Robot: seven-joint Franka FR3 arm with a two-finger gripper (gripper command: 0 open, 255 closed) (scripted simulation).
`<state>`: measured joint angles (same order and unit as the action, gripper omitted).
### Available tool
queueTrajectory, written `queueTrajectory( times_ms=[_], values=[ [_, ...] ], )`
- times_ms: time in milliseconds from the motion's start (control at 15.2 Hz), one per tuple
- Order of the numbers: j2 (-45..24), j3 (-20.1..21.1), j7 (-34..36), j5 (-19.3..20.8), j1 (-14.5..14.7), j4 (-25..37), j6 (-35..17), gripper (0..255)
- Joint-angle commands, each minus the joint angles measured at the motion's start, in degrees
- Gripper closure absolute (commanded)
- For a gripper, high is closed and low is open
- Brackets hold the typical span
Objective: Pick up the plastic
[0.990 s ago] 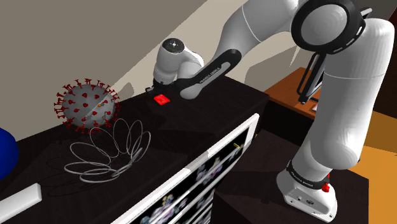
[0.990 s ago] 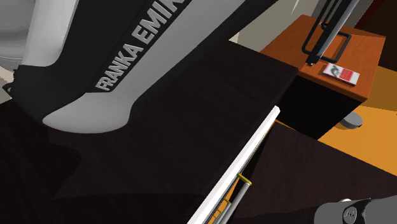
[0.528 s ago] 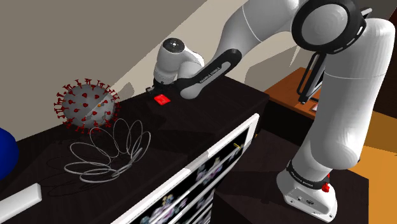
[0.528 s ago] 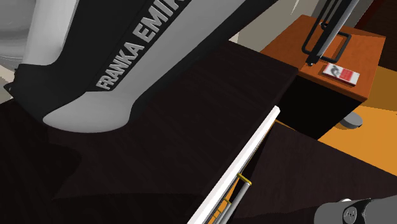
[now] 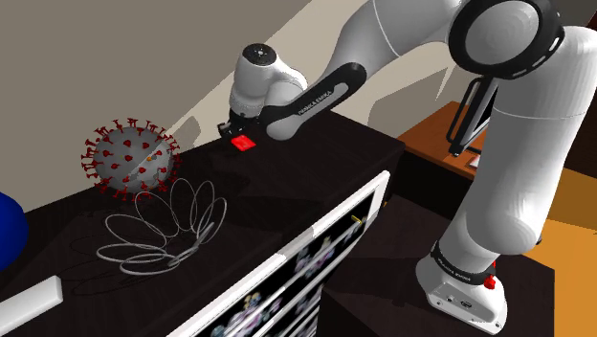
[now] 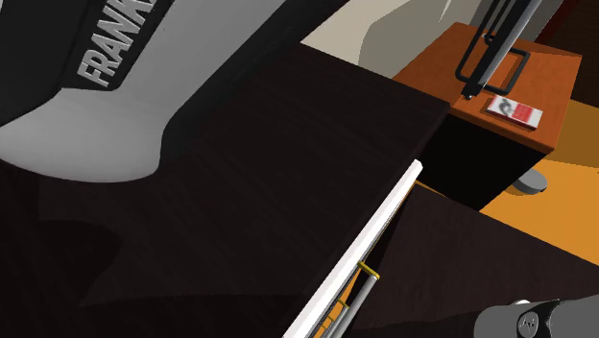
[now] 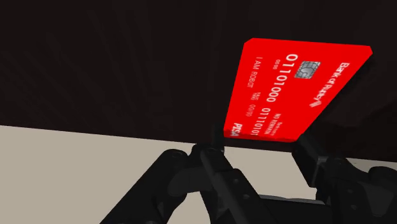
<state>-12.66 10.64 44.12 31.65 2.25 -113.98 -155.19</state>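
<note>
Gripper (image 5: 232,129) is hanging over the far side of the dark cabinet top (image 5: 316,168), pointing down. Its fingers (image 7: 213,156) are standing a card's width apart and clasping the near end of the red card (image 7: 296,89) between them. The card is lying tilted, with its chip and white print facing the wrist camera. Whether its far end is touching the top, I cannot tell. In the shoulder view the card (image 5: 245,143) is showing just beneath the hand, near the beige wall. To that view's left, well apart from the card, a grey ball with red spikes (image 5: 131,160) is resting on the top. A wire loop piece (image 5: 167,225) is lying nearer. An orange side table (image 6: 499,58) is standing at the second exterior view's far right.
</note>
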Motion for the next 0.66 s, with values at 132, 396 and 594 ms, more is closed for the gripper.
queueTrajectory(
  times_ms=[132,396,594],
  values=[
    [1.5,0.9,-2.2,-2.3,-0.4,0.9,2.3,255],
    [2.9,1.5,-4.4,-4.6,-0.8,2.2,4.6,255],
    [3.2,1.7,-4.9,-5.2,-0.9,2.5,5.3,255]
  ],
)
